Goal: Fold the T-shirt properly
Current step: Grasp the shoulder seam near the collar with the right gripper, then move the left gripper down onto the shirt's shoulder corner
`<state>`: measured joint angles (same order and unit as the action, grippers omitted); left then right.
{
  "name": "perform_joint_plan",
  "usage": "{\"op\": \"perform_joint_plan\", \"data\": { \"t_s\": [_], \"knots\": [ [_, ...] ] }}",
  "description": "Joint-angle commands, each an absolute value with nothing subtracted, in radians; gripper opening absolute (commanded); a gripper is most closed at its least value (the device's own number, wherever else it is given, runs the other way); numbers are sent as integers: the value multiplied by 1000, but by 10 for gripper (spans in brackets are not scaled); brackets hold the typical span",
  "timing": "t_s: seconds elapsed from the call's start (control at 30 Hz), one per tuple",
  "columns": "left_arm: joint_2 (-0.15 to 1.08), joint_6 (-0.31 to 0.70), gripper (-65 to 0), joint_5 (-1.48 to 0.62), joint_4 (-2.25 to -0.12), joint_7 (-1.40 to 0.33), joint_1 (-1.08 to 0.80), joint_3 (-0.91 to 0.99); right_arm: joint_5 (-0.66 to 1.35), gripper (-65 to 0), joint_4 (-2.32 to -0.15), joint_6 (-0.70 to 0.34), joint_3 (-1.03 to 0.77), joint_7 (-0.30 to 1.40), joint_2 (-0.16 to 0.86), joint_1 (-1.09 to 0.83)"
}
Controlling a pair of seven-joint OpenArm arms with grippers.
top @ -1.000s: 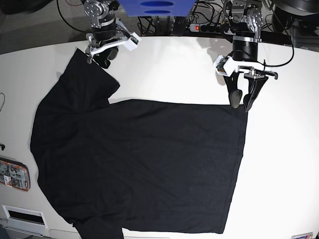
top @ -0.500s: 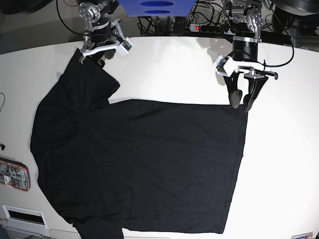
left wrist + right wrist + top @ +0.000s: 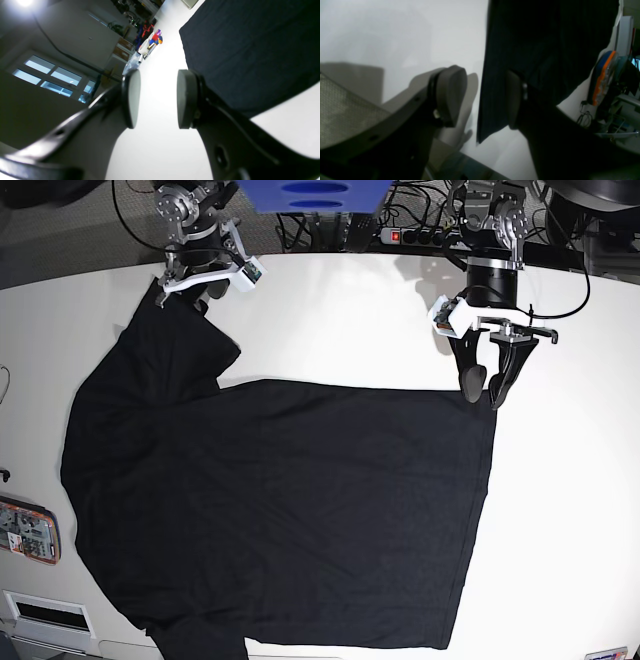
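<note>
The black T-shirt lies spread flat on the white table, with one sleeve reaching toward the far left. My left gripper points at a slant well above the shirt's far right corner, open. In the left wrist view its pads stand apart with only bare table between them, and the T-shirt lies to the right. My right gripper hovers over the sleeve's far end, open. In the right wrist view the T-shirt's edge runs below the gap of the right gripper.
An orange-and-blue device and a white box sit at the table's near left edge. A power strip and cables lie behind the table's far edge. Bare white table stretches between the two arms.
The right gripper has turned a little but hardly shifted, over the sleeve's end. The left gripper has stayed at the same height. The T-shirt lies as before.
</note>
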<state>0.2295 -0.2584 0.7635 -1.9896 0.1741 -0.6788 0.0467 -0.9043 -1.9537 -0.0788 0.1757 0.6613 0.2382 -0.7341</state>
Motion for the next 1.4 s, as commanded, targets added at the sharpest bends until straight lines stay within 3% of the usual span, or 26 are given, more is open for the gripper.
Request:
{"op": "perform_joint_plan", "data": {
  "t_s": [0.0, 0.37, 0.57, 0.9, 1.37],
  "knots": [
    [231, -280, -419, 765, -2003, 189, -682, 48, -908, -373, -1966, -64, 173, 651, 243, -739],
    [231, -280, -420, 766, -1929, 189, -662, 48, -705, -373, -1962, -65, 162, 656, 243, -650],
    [231, -280, -420, 766, -1928, 189, -662, 48, -707, -373, -1962, -67, 108, 653, 243, -651],
    [231, -280, -420, 766, -1928, 189, -661, 48, -707, -374, -1960, -165, 81, 651, 245, -677],
    [231, -280, -420, 766, -1928, 189, -659, 111, -704, -372, -1914, -179, 48, 650, 337, -680]
  ]
}}
